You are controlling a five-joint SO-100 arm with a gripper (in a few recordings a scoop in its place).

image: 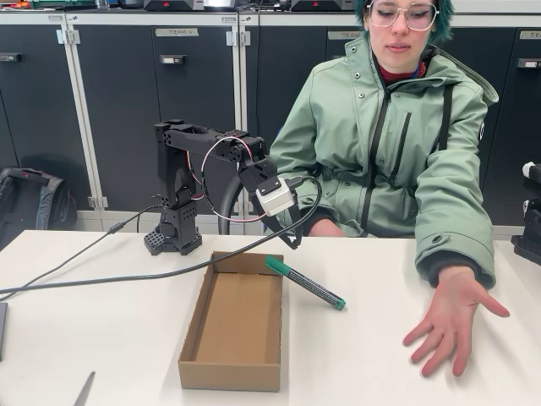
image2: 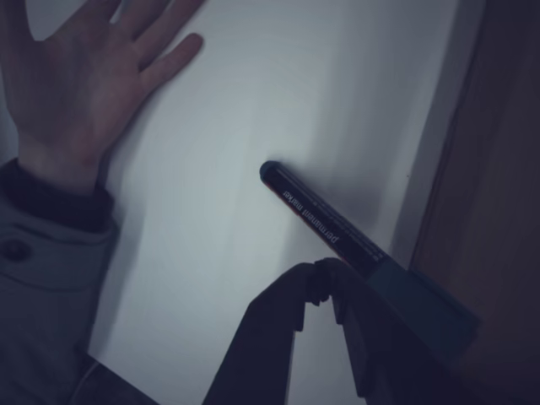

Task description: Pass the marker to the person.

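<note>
The marker, dark with a green cap and green end, lies slanted, its cap end resting on the far right rim of the cardboard box and its other end on the white table. In the wrist view the marker runs just right of my fingertips. My gripper hangs just above and behind the cap end, shut with nothing in it. The person sits behind the table in a sage-green jacket. Their open hand rests palm up on the table to the right.
The shallow box is empty and open-topped, left of the marker. A black cable crosses the table from the left. A grey blade-like tip pokes in at the front left. A black device stands at the right edge.
</note>
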